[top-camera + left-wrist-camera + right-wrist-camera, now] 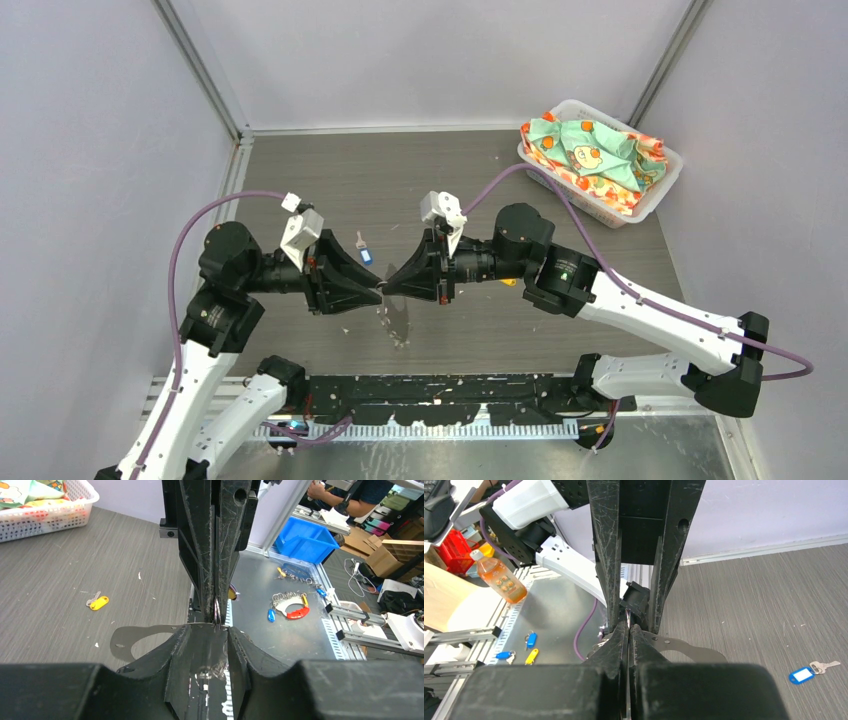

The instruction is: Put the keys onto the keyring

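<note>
As end effectors (378, 288) (389, 288) meet, blue key (365, 256) lies beyond.

Soft, even overhead light keeps every view bright, with faint shadows on the worktop (330, 180), pale glare on the metal plate (660, 455) at six o'clock, and the left pincer (220, 630) dark and blurred close up.

White basket (50, 517) of patterned cloth (20, 492) well beyond and right of the right gripper (388, 290), dark wood-grain table (420, 170) beneath it, blue bin (305, 539) and orange drink bottle (499, 577) off-table nearby.
</note>
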Controlling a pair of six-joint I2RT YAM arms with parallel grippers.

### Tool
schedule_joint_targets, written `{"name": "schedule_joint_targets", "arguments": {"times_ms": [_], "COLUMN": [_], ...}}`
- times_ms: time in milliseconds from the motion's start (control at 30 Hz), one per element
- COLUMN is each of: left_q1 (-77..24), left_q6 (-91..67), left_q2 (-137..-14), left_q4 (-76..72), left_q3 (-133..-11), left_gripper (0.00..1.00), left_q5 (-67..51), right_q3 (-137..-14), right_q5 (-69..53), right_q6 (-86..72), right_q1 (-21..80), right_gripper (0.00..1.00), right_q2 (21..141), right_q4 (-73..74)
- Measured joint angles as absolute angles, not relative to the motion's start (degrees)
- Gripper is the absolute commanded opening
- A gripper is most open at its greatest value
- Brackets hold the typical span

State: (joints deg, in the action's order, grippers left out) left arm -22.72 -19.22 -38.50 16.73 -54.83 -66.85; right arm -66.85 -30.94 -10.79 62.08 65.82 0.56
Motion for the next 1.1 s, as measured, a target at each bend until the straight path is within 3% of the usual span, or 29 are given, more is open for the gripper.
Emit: {"name": "schedule_joint_targets", "arguments": {"times_ms": [133, 400, 600, 833, 1000, 1100], "left_q1": [-22.83, -22.87, -22.9, -23.0, -22.98, -22.98], "left_q6": [-20.73, -21.71, -22.15, -22.13, -22.06, -21.96], "left_q2": [-38.48, -38.02, -37.82, -37.56, -37.21, -36.91], "left_q4": [15.49, 14.37, 14.39, 14.74, 15.57, 16.32], "left_q3": [-54.65, -54.26, -54.06, -53.87, -53.43, -53.28], "left_gripper": [0.21, 0.31, 0.22, 0.31, 0.31, 0.25], "left_q5": [-66.92, -66.04, -64.6, -63.59, -62.76, -62.24], "right_q3": [-66.52, -66.52, -66.52, -66.74, -66.98, -67.0], "right_q5": [-30.83, -30.65, -30.44, -30.3, -30.52, -30.52], "right_q6": [-11.77, -12.71, -12.82, -12.69, -12.36, -12.16], "right_q1": [62.02, 62.02, 62.02, 61.98, 62.0, 62.02], "right_gripper": [0.01, 0.01, 0.01, 0.01, 0.01, 0.01], "right_q2": [65.8, 65.89, 65.89, 66.41, 66.78, 66.92], "right_q4": [-0.67, -1.67, -1.63, -1.34, -0.71, -0.36]}}
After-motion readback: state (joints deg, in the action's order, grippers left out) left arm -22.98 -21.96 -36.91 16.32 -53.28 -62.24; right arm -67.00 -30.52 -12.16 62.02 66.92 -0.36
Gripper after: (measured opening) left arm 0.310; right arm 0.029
